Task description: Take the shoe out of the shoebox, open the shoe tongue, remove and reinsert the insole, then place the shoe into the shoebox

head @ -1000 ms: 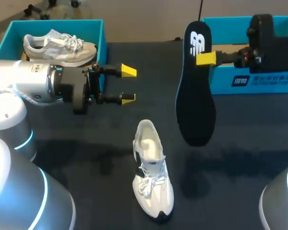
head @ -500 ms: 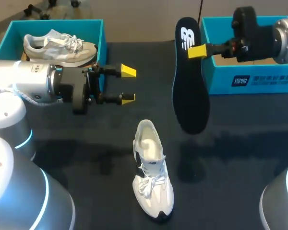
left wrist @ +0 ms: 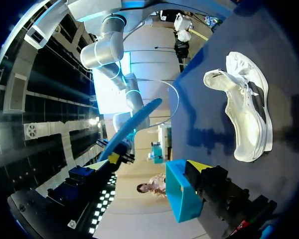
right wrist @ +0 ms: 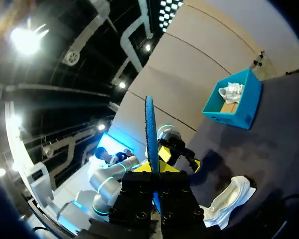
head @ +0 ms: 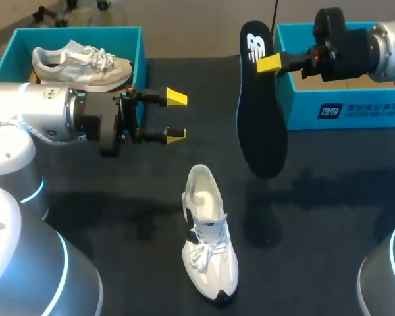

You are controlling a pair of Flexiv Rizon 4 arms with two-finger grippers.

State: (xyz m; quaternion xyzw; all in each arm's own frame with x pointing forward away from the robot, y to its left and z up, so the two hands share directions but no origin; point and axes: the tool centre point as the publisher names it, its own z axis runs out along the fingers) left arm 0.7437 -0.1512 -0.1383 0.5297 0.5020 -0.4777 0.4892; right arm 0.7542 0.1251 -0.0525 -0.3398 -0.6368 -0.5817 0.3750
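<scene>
- The right gripper [head: 268,63] is clamping the black insole [head: 260,118] near its narrower end, one yellow tip pressing on each face.
- The insole is hanging down from those fingers, clear of the table [head: 329,197]. In the right wrist view it is standing edge-on between them.
- The right shoebox [head: 342,105] is sitting just behind and under that gripper.
- The left gripper [head: 174,117] is hovering with its fingers spread wide, holding nothing.
- The white shoe [head: 207,240] is resting on its sole on the table, below and ahead of the left gripper, touching neither gripper, its mouth gaping open.
- The left shoebox [head: 135,39] is sitting beside the left arm's wrist, holding a second shoe [head: 79,62].
</scene>
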